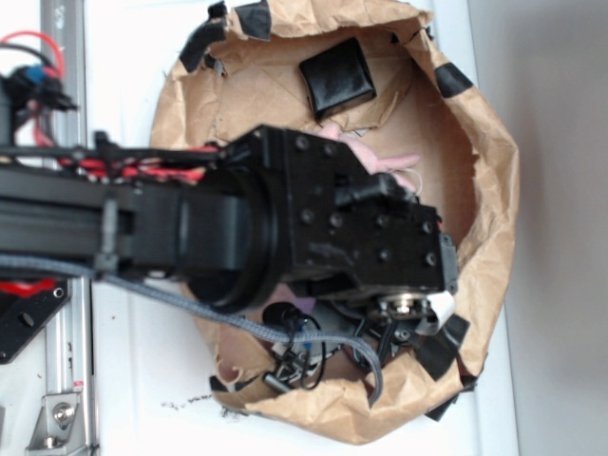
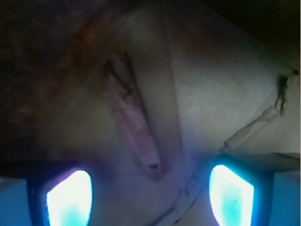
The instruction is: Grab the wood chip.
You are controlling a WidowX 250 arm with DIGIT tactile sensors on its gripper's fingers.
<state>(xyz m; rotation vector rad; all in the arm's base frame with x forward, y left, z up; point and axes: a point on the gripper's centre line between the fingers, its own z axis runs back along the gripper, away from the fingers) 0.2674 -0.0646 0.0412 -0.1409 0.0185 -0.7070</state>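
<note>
Brown paper nest [image 1: 484,190] holds black pad [image 1: 337,76], pink toy [image 1: 385,163].

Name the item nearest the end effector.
The wood chip, the long streaky flake just ahead of the end effector; the black pad and pink toy are outside the wrist view.

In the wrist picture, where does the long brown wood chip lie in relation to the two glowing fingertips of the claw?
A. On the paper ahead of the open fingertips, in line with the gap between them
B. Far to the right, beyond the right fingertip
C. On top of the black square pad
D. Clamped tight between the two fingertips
A: the wood chip lies on the brown paper ahead of the gap, with the claw open and touching nothing.
</note>
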